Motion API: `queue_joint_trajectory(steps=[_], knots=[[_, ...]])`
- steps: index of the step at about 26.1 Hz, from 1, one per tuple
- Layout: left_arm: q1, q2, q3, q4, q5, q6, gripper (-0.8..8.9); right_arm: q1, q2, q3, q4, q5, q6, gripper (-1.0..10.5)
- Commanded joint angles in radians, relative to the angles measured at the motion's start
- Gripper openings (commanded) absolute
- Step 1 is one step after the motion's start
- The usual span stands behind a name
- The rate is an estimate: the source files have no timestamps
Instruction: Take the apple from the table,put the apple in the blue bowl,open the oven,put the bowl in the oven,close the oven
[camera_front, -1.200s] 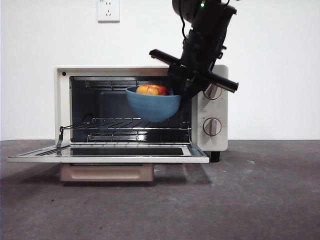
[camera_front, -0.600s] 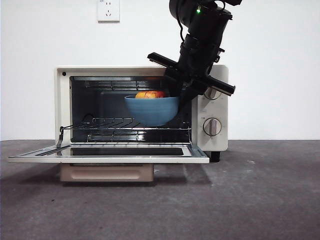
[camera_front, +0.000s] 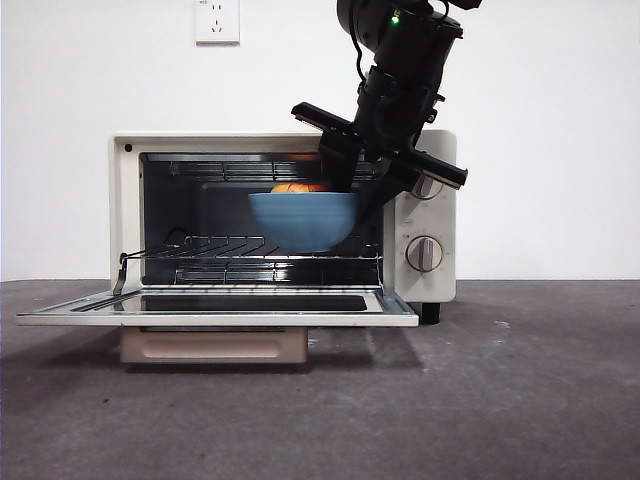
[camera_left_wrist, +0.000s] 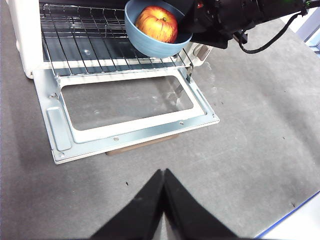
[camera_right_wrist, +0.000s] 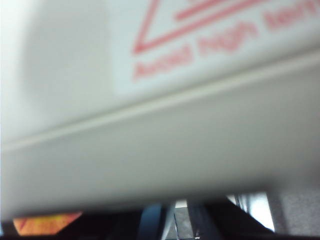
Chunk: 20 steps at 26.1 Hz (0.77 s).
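Right claw (camera_front: 352, 182) releases the bowl (camera_front: 303, 220) rim, leaving it on the rack (camera_front: 215, 245) inside the oven (camera_front: 125, 215). From the left wrist, the apple (camera_left_wrist: 157, 23) sits inside; left claw (camera_left_wrist: 163, 186) waits clenched. Right wrist shows mostly blurred oven top.

My right gripper (camera_front: 345, 185) fills the cream-white oven's (camera_front: 125, 215) right opening; its lowered glass door (camera_left_wrist: 125, 107) lies flat at the front, and the wire rack's (camera_front: 215, 245) left half stays open.
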Motion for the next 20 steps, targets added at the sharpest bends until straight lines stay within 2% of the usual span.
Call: queue_joint_trajectory(steps=[1, 5, 9, 12, 17, 20], knots=[[-0.004, 0.0, 0.006, 0.005, 0.006, 0.016, 0.06, 0.011, -0.017, 0.027, 0.007, 0.001, -0.036, 1.4], [-0.004, 0.0, 0.006, 0.005, 0.006, 0.02, 0.07, 0.011, -0.061, 0.027, -0.008, 0.001, -0.06, 1.4], [-0.004, 0.001, 0.006, 0.011, 0.006, 0.025, 0.06, 0.011, -0.126, 0.027, -0.079, 0.0, -0.136, 1.4], [-0.004, 0.006, 0.006, 0.042, 0.005, 0.027, 0.06, 0.024, -0.18, 0.027, -0.111, 0.0, -0.24, 1.4], [0.003, 0.064, 0.006, 0.11, 0.001, 0.027, 0.06, 0.059, -0.304, 0.027, -0.209, 0.0, -0.484, 1.4], [0.023, 0.125, 0.001, 0.149, -0.007, 0.027, 0.06, 0.093, -0.378, 0.027, -0.3, 0.013, -0.586, 1.4]])
